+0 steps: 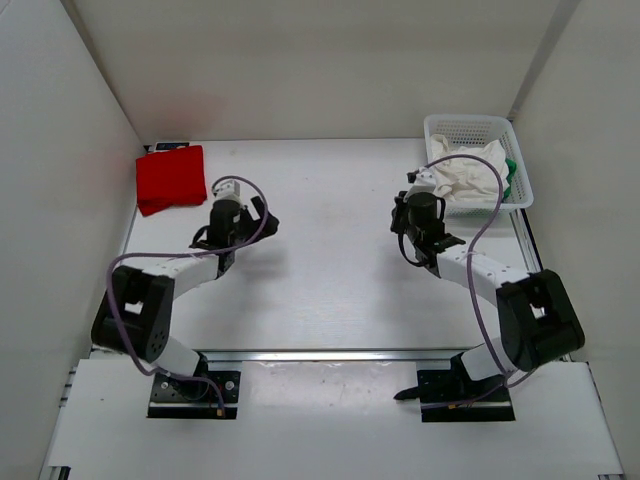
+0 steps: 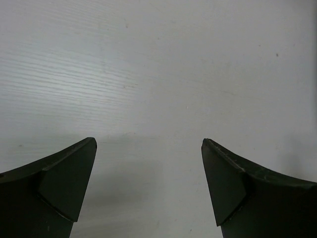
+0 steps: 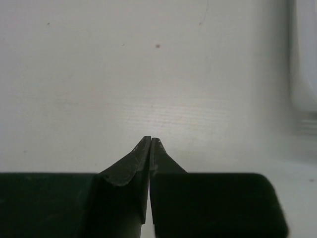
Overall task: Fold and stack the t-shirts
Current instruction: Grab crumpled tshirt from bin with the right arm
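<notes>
The left fingers [image 2: 59, 188] stand wide apart with nothing between them, only bare white tabletop [image 2: 158, 74] below. The right fingers [image 3: 131, 163] are pressed together tip to tip and hold nothing. They too hang over bare tabletop.

In the top view both arms reach toward the middle of the frame, the left arm in the left half and the right arm in the right half. Neither touches any cloth.

The red t-shirt [image 1: 171, 178] lies as a flat folded square in the upper left of the top view, near the left arm. The white t-shirt [image 1: 468, 178] sits crumpled in the white mesh basket [image 1: 470, 126] in the upper right, just beyond the right arm. A sliver of the green t-shirt [image 1: 511, 178] shows at the basket's right side, apparently beneath the white one.

All three are probably light, limp and not fragile. They will likely sag and drape rather than hold a shape, and a shallow pinch may slip off. The white heap offers raised ridges on top, and one of those looks the best place to nip. A hem or shoulder seam would be better for spreading the shirt, but none can be made out in the heap. Lifting it may drag the green cloth along or tug the light basket.
</notes>
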You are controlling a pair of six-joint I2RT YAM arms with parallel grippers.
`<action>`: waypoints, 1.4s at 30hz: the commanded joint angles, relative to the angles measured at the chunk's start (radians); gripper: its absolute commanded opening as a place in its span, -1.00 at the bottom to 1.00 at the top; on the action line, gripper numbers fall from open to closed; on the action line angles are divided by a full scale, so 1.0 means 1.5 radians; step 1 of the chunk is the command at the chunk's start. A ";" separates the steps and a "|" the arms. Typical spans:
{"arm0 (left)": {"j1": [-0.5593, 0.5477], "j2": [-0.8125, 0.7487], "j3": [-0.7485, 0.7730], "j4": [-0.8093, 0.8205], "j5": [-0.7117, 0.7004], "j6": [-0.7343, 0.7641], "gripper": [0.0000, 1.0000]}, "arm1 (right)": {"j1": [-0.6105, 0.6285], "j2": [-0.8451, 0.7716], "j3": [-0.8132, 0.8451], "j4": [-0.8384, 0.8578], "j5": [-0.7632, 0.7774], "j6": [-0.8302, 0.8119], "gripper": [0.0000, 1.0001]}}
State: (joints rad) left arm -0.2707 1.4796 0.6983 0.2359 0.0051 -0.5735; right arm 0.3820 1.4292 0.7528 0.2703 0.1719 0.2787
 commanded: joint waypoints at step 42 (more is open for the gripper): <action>-0.250 0.203 -0.085 0.630 -0.229 0.286 0.98 | 0.057 0.170 -0.156 0.583 0.225 -0.201 0.98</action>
State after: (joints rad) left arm -0.6456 1.7901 0.6060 1.0744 -0.2676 -0.1158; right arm 0.4706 1.6901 0.5537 1.0126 0.4713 -0.0158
